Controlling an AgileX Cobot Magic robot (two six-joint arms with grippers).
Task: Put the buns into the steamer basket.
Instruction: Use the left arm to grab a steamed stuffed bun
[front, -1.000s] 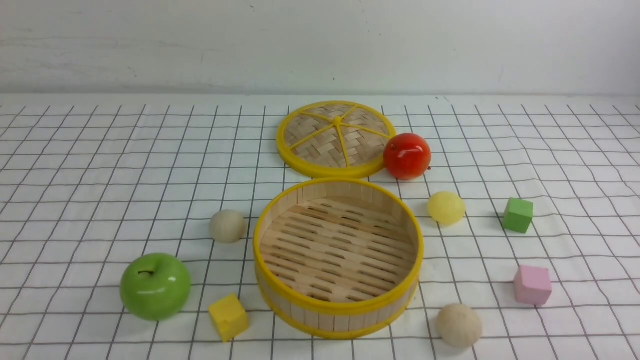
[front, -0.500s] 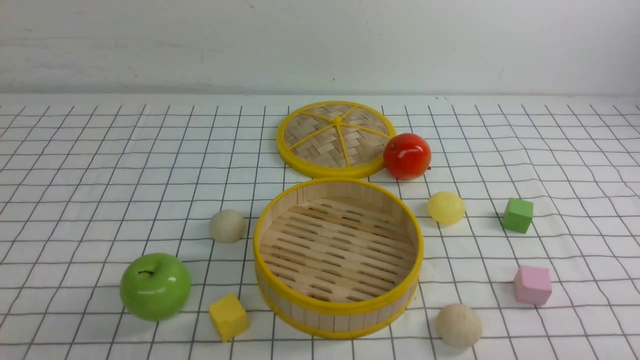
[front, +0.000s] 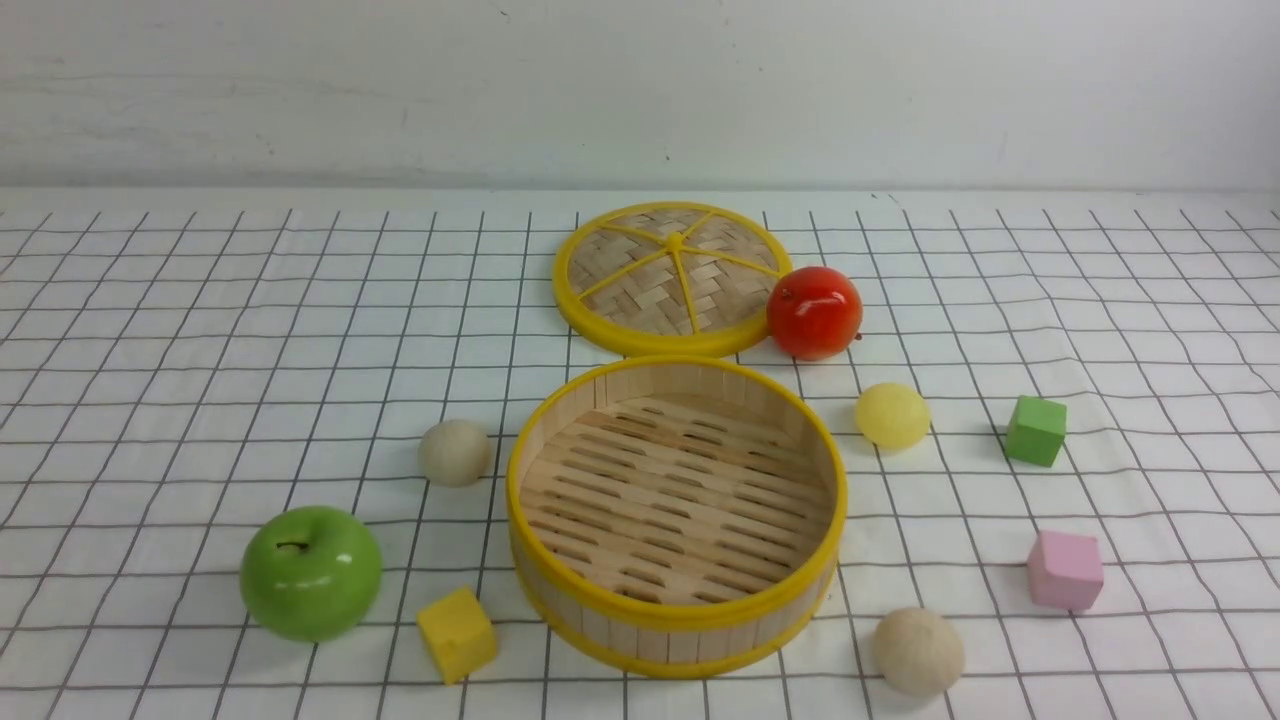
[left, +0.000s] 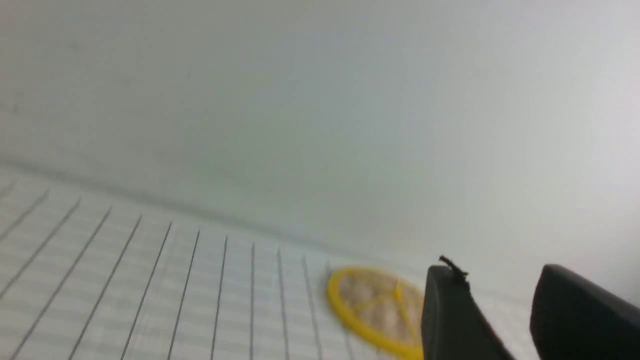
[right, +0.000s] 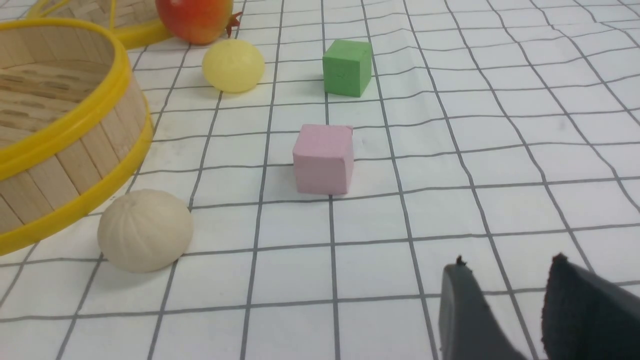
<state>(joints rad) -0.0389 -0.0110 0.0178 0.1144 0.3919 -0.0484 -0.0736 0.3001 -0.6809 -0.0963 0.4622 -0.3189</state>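
Observation:
The steamer basket (front: 676, 615) stands empty at the table's front middle; its wall also shows in the right wrist view (right: 75, 145). One cream bun (front: 455, 452) lies left of it. A second cream bun (front: 918, 650) lies at its front right, also in the right wrist view (right: 145, 230). The pale yellow bun (front: 892, 414) lies to its right, also in the right wrist view (right: 233, 65). Neither arm shows in the front view. My left gripper (left: 500, 280) is open and empty, raised, facing the wall. My right gripper (right: 507, 265) is open and empty above the cloth, apart from the buns.
The woven lid (front: 672, 275) lies behind the basket, with a red pomegranate (front: 814, 312) beside it. A green apple (front: 310, 572) and yellow cube (front: 456, 633) sit front left. A green cube (front: 1035, 430) and pink cube (front: 1065, 570) sit at right.

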